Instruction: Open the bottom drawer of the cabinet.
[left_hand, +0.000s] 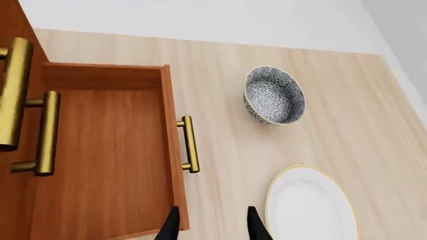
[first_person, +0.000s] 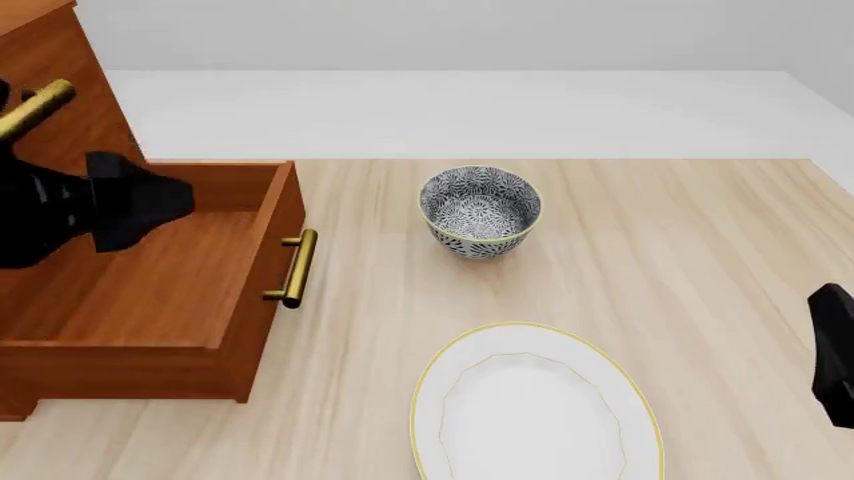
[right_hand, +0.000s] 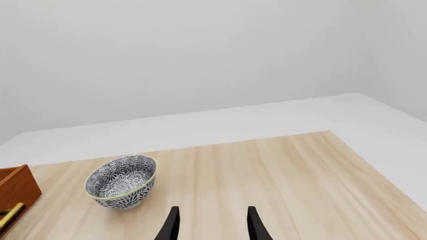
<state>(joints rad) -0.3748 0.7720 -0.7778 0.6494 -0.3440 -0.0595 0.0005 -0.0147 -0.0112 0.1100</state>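
A pale wooden desk (first_person: 694, 260) carries everything here. On it stands the cabinet (first_person: 54, 90), reddish-brown, its bottom drawer (first_person: 174, 290) pulled out over the desk top. A blue-patterned bowl (first_person: 481, 212) sits upright on the bare wood, ahead of the left jaws and ahead of the right jaws toward the cabinet side. A white plate (first_person: 534, 405) with a thin gold rim lies flat just beside the left jaws, nearer them than the bowl.

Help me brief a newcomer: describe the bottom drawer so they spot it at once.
Find the tall reddish-brown cabinet at the table's left edge. Its lowest drawer, the bottom drawer, juts out over the table, open and bare inside. Unlike the two drawers above, whose brass handles sit against the cabinet front, its handle stands forward, toward the patterned bowl.
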